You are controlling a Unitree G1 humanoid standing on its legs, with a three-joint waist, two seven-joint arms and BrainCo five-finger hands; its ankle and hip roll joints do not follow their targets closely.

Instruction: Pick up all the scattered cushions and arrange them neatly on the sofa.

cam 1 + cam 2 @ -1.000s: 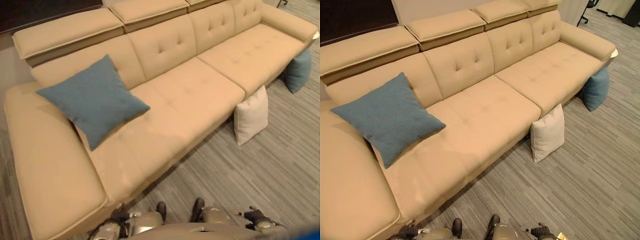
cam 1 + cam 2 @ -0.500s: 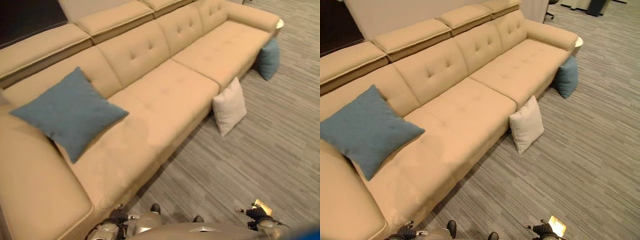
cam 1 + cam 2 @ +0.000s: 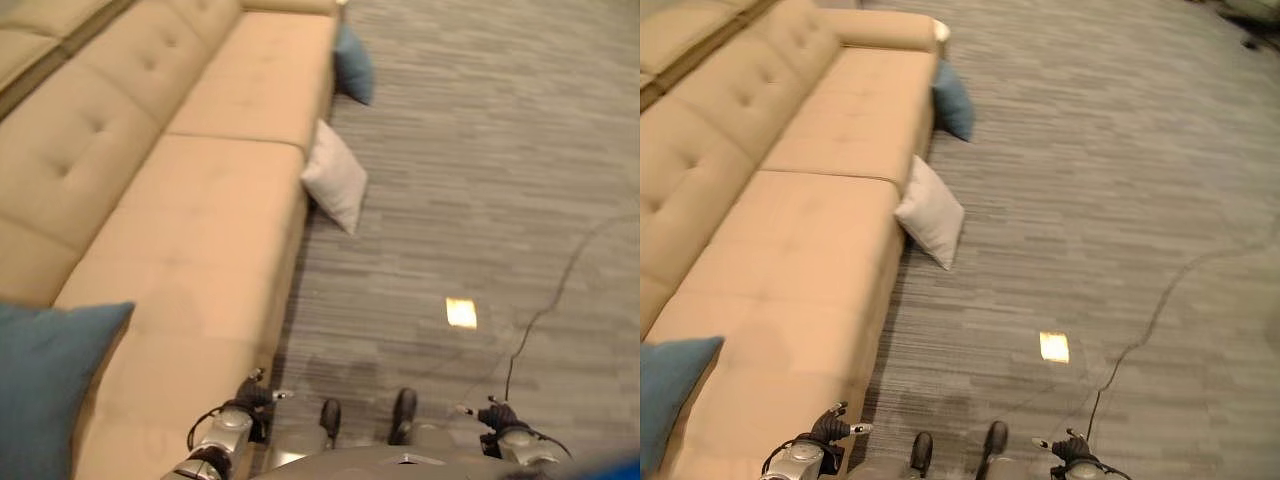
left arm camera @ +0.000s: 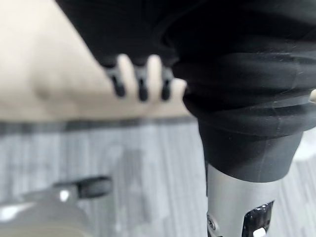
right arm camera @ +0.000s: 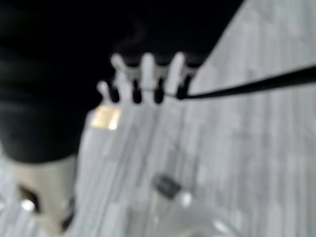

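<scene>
A white cushion point(image 3: 335, 187) stands on the grey floor, leaning against the front of the tan sofa point(image 3: 190, 230). Farther along, a blue cushion point(image 3: 354, 65) leans on the floor by the sofa's far end. Another blue cushion point(image 3: 45, 390) lies on the near seat. My left hand point(image 3: 255, 392) hangs low beside the sofa's front edge, fingers point(image 4: 140, 79) straight and holding nothing. My right hand point(image 3: 497, 415) hangs low over the floor, fingers point(image 5: 148, 79) straight and holding nothing. Both hands are far from the floor cushions.
The sofa's far armrest point(image 3: 885, 28) closes off the seat beyond the blue floor cushion. A small bright patch point(image 3: 461, 312) lies on the grey striped floor point(image 3: 1120, 180), which stretches wide to the right of the sofa.
The camera has swung to the right, so the sofa now runs along the left and more floor shows. The cushions have not moved. Both hands stay low.
</scene>
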